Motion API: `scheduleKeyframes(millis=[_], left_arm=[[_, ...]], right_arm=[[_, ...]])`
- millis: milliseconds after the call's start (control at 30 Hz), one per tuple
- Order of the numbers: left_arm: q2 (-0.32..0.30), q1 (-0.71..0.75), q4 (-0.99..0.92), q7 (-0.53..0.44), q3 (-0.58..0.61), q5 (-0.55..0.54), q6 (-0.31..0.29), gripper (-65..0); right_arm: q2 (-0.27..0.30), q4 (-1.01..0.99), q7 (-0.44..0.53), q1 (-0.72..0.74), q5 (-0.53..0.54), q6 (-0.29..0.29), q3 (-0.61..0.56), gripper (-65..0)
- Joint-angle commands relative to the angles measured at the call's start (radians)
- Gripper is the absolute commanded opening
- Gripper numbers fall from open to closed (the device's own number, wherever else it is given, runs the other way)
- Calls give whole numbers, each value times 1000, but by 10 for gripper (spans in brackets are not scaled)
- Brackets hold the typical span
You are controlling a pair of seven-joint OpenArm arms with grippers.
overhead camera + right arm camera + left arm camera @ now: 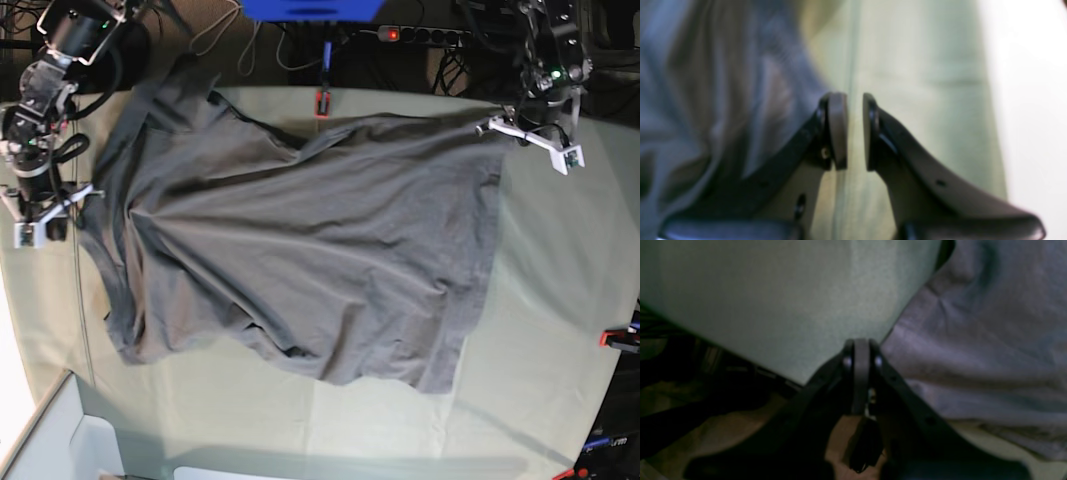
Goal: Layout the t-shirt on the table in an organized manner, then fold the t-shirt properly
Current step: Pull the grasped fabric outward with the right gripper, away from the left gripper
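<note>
In the left wrist view, the left tool (861, 355) has its two pads pressed together, with no gap between them. I cannot see any cloth between the pads, so it looks clenched on nothing. The grey t-shirt (977, 350) lies to the right of the tool tip, very near, and it fills the right part of the picture with soft folds. The pale green surface (780, 306) is in front and to the left of the tool.

In the right wrist view, the right tool (855, 130) is released: a narrow gap stays between the two pads, and only the green surface (923, 100) shows through it. The t-shirt (716, 100) lies to the left, just beside the left pad. The picture is blurred, so I cannot tell if they touch.

In the base view, the t-shirt (300, 240) is spread over the middle of the surface (560, 320), with creases and a rumpled lower edge. The right tool (40, 225) is at the shirt's left edge. The left tool (535, 135) is at the upper right corner of the shirt. A red-orange clamp (618, 338) sits on the right edge of the surface.
</note>
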Motion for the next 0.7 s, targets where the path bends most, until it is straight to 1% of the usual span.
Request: scheduleKeyframes(millis=[0, 133, 233, 367, 433, 500, 567, 667], left_arm=[[-5, -3, 15, -13, -1, -1, -1, -649], [-4, -3, 26, -13, -1, -1, -1, -649], [10, 0, 27, -13, -5, -16, -1, -649], [-2, 7, 27, -1, -5, -101, -1, -644], [-4, 9, 27, -1, -5, -145, -1, -628], [-11, 9, 27, -1, -5, -168, -1, -557], [-11, 7, 26, -1, -5, -179, -1, -457], [-7, 4, 26, -1, -5, -179, -1, -325]], right_arm=[[11, 14, 19, 4, 9, 12, 11, -575], [13, 19, 19, 2, 9, 12, 20, -547], [17, 23, 19, -16, 9, 12, 20, -515], [11, 69, 19, -65, 12, 12, 15, -448], [-10, 100, 24, -82, 13, 12, 15, -400], [-32, 143, 25, -103, 13, 12, 15, -356], [-47, 178, 25, -136, 13, 14, 14, -325], [-73, 212, 27, -168, 13, 15, 14, -316]])
